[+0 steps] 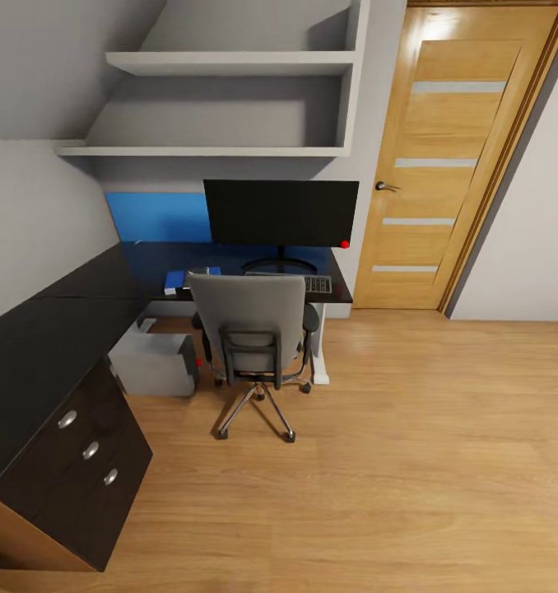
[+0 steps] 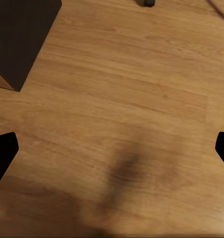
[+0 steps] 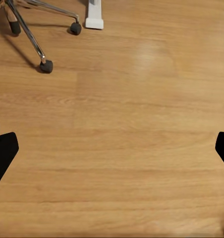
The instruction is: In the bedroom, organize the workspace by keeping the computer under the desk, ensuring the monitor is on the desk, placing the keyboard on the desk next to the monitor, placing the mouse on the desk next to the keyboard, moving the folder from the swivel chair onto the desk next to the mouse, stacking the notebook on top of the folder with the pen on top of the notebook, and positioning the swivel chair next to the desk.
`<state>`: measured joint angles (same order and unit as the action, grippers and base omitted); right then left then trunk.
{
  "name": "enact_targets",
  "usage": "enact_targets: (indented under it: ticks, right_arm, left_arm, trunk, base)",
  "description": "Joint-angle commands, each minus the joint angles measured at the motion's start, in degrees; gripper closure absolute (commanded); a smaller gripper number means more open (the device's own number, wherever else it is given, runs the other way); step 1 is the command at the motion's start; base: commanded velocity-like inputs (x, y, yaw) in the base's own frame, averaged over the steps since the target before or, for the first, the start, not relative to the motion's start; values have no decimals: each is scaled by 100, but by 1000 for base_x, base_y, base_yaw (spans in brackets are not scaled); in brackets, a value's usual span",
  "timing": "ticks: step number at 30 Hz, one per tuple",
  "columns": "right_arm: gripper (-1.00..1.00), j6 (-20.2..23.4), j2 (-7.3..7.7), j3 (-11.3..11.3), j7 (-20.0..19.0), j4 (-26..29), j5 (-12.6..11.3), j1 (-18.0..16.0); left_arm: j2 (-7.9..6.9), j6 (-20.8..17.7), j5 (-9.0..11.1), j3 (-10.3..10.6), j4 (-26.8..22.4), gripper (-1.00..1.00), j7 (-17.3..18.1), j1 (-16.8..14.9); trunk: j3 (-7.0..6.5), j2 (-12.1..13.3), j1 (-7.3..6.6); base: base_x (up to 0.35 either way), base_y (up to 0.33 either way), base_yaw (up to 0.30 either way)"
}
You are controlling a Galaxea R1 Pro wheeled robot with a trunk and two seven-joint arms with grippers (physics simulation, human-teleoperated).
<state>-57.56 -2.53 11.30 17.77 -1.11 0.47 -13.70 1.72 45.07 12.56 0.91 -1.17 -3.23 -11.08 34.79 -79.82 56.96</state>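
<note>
Head view: the grey upholstered swivel chair [image 1: 257, 329] is tucked against the front edge of the glossy black L-shaped desk [image 1: 57, 329], hiding most of the dark keyboard [image 1: 318, 285] below the wide black monitor [image 1: 281, 212]. The light grey computer tower [image 1: 154, 362] sits underneath. Bare wood floor [image 1: 411, 445] spreads toward the oak door [image 1: 452, 156]. Both the left gripper [image 2: 112, 151] and the right gripper [image 3: 112, 151] are spread wide over floor, holding nothing.

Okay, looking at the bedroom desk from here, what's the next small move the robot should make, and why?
Probably roll forward toward the swivel chair. It stands apart from the robot across bare floor, backrest toward the camera hiding its seat, and both wrist views show open fingers over floorboards, so nothing on the desk seems within reach yet.
</note>
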Motion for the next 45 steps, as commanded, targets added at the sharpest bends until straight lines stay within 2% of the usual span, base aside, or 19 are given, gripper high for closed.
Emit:
enact_targets:
  ticks: [1, 45]
  right_arm:
    - [-100, 2, -2, 44, 56, -12, 6, -7]
    - [-100, 25, 4, 45, 59, -12, 6, -7]
  left_arm:
    - [-1, 14, -8, 14, 3, -100, -43, -2]
    - [13, 10, -8, 23, 3, -100, -46, 1]
  trunk:
    - [5, -3, 0]
    - [5, -3, 0]
  base:
    - [0, 0, 0]
    - [0, 0, 0]
